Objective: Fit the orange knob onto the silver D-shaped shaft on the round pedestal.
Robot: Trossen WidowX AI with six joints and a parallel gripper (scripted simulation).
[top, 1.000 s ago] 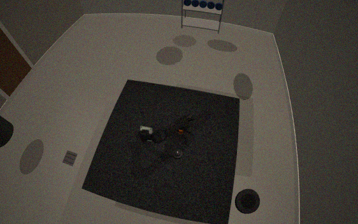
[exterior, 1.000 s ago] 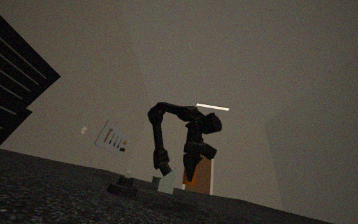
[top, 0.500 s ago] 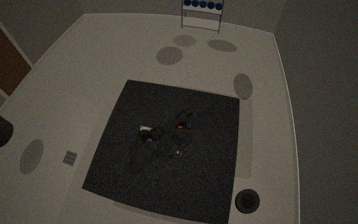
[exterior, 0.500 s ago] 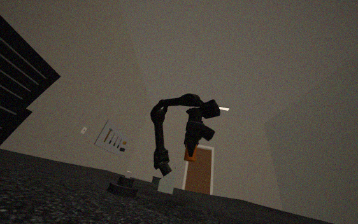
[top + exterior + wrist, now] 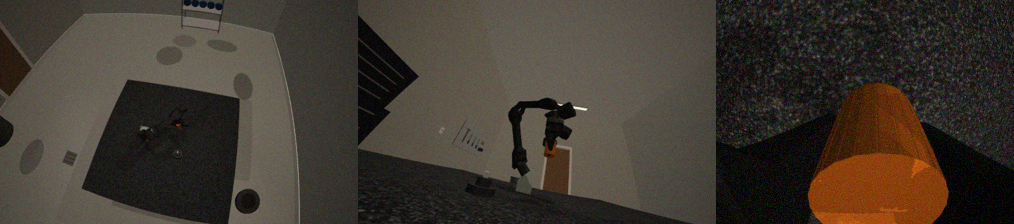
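The orange knob is held upright, high above the dark mat. My gripper is shut on its sides and points down. A small dark spot, likely the hole, shows at the knob's underside in the exterior view; its flat side cannot be made out. The wrist view shows the knob's plain top and tapering side. The round pedestal stands on the mat, away from the knob. Its silver shaft sticks up bare; which way its flat faces is too small to tell.
The arm's pale base stands on the dark mat, left of the pedestal in the top view. A round dark object is beyond the mat's right edge. A rack with blue items stands at the far back.
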